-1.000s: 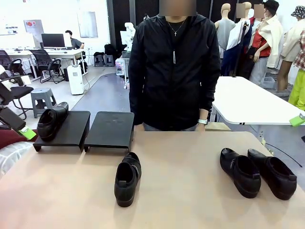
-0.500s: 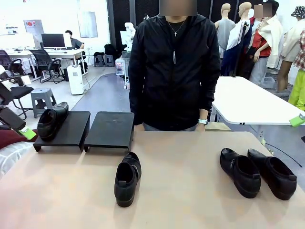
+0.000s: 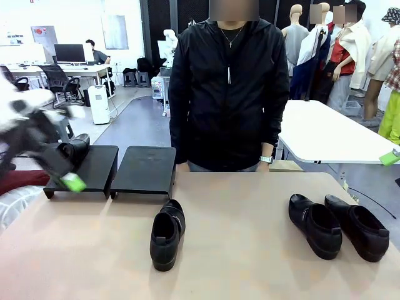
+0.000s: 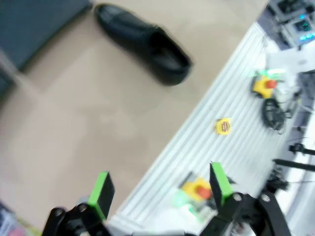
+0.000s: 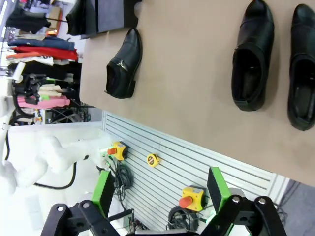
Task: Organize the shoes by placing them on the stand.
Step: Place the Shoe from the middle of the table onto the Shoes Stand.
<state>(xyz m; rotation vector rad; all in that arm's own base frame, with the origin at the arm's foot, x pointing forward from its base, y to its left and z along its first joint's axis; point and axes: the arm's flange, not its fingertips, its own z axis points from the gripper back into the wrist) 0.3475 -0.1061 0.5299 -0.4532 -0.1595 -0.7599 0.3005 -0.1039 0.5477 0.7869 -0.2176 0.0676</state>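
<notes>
One black glossy shoe (image 3: 69,155) lies on the left panel of the black stand (image 3: 145,170). A second shoe (image 3: 167,235) sits on the table just in front of the right panel, toe toward the stand. A pair of shoes (image 3: 314,225) (image 3: 357,229) rests at the right. My left gripper (image 3: 70,180), blurred by motion, hangs open in front of the left panel, near the shoe there. In the left wrist view that gripper (image 4: 161,186) holds nothing, and the middle shoe (image 4: 142,42) lies far ahead. My right gripper (image 5: 160,189) is open high above the table, holding nothing.
A person in a black jacket (image 3: 228,94) stands at the far edge behind the stand. The tan table (image 3: 250,262) has free room between the middle shoe and the right pair. A slatted bench with emergency-stop buttons (image 5: 189,196) lies below the near edge.
My left arm has swung rightward from the left edge, now blurred over the stand's left panel. The shoes and the person have not moved.
</notes>
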